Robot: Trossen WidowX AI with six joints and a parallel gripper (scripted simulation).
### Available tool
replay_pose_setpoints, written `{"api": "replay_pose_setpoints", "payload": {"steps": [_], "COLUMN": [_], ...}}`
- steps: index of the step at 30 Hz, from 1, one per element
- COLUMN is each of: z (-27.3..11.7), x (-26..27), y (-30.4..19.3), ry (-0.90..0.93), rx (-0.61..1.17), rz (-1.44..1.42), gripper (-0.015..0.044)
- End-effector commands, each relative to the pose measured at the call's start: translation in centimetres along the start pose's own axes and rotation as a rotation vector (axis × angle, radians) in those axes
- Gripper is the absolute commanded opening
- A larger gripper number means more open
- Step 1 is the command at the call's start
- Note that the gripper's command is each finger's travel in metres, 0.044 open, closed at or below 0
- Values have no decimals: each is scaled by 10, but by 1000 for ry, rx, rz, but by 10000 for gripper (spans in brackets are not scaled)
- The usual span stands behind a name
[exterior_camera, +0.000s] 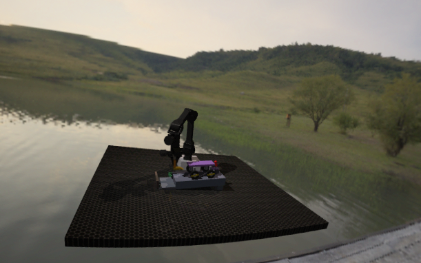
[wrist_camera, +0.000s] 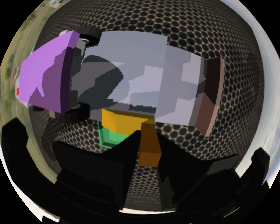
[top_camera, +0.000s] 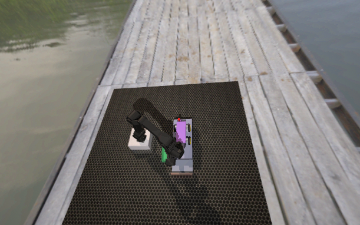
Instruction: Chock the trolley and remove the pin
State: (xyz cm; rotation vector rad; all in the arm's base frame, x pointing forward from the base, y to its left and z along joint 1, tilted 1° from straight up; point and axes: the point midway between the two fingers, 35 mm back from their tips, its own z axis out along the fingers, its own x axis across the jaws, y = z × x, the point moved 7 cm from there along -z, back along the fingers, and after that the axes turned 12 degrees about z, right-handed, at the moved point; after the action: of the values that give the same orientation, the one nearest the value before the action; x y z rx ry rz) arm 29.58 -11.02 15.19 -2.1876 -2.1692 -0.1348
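With the black pincer clamped on the yellow chock with the orange handle, lower centre of the wrist view, the carrying step seems in hand — next, lower it downhill of a wheel (gently, no nudging the purple-topped trolley).

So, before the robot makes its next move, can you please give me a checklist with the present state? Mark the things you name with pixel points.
1. Chock [exterior_camera: 178,168] [wrist_camera: 123,122] gripped by the gripper [exterior_camera: 175,168] [wrist_camera: 147,135]: ok
2. Trolley [top_camera: 181,132] [exterior_camera: 201,163] [wrist_camera: 47,75] standing on the ramp [top_camera: 188,151] [exterior_camera: 197,182] [wrist_camera: 133,50]: ok
3. Stop pin [top_camera: 179,119] [exterior_camera: 216,163] [wrist_camera: 18,92] at the uphill end: ok
4. Chock against a wheel's downhill side: not ok, it is apart
5. Green tray [top_camera: 164,155] [exterior_camera: 170,175] [wrist_camera: 108,140] empty inside: cannot tell, mostly hidden
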Motion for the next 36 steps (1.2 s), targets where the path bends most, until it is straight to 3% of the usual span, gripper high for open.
{"api": "replay_pose_setpoints", "payload": {"steps": [1,36], "z": [10,25], "x": [0,22], "y": [0,-6], "ry": [4,6], "rx": [1,2], "rz": [5,5], "gripper": [0,0]}}
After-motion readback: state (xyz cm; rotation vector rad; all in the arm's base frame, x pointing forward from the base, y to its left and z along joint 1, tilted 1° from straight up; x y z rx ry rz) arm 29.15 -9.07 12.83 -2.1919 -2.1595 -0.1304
